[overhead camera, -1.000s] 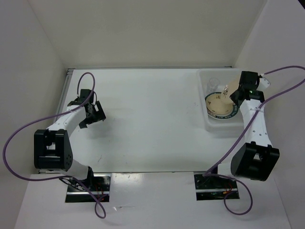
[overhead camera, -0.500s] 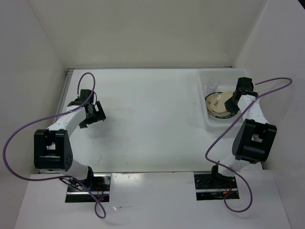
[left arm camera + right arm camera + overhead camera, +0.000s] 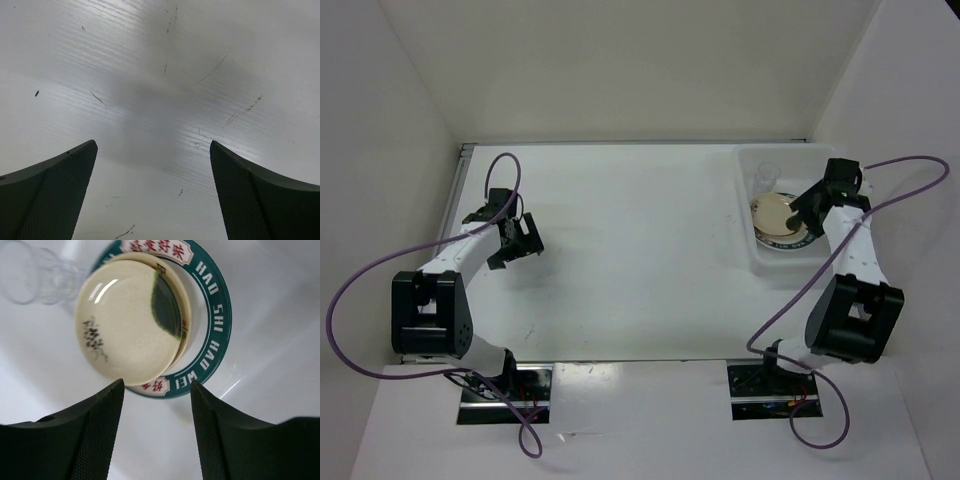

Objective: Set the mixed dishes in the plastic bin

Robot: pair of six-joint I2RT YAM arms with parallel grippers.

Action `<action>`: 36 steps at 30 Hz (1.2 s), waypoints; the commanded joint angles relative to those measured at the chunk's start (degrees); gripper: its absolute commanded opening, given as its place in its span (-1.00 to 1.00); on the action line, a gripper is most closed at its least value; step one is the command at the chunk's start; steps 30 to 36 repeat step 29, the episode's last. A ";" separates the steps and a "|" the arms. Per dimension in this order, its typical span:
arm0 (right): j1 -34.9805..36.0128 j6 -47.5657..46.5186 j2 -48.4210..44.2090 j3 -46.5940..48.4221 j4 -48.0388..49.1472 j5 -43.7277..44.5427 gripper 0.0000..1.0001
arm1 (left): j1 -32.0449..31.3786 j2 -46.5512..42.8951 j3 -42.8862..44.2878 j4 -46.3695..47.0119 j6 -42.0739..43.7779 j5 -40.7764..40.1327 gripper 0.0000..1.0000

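Observation:
The plastic bin (image 3: 742, 175) stands at the table's far right. Inside it a cream flower-marked plate (image 3: 127, 330) lies flat on a white plate with a teal rim (image 3: 216, 330). The edge of a second cream plate (image 3: 186, 325) peeks out beneath the top one. A small clear cup (image 3: 35, 272) stands beside the stack, in the bin's far end (image 3: 764, 176). My right gripper (image 3: 156, 390) hangs open just above the stack's right edge, holding nothing. My left gripper (image 3: 152, 150) is open over bare tabletop at the left (image 3: 520, 240).
White walls close in the table at the back and on both sides. Purple cables loop from each arm, the right one (image 3: 910, 165) arching beside the bin. The bin's wall (image 3: 280, 300) rises close to my right fingers.
My right gripper held the cream plate tilted above the bin, lowered it and opened. The plate now lies flat on the stack. The left arm has not moved.

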 commanded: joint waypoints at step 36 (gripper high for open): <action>64.82 -12.61 -15.05 -16.46 6.06 -34.47 1.00 | -5.10 -35.19 -11.98 5.70 -13.41 11.81 1.00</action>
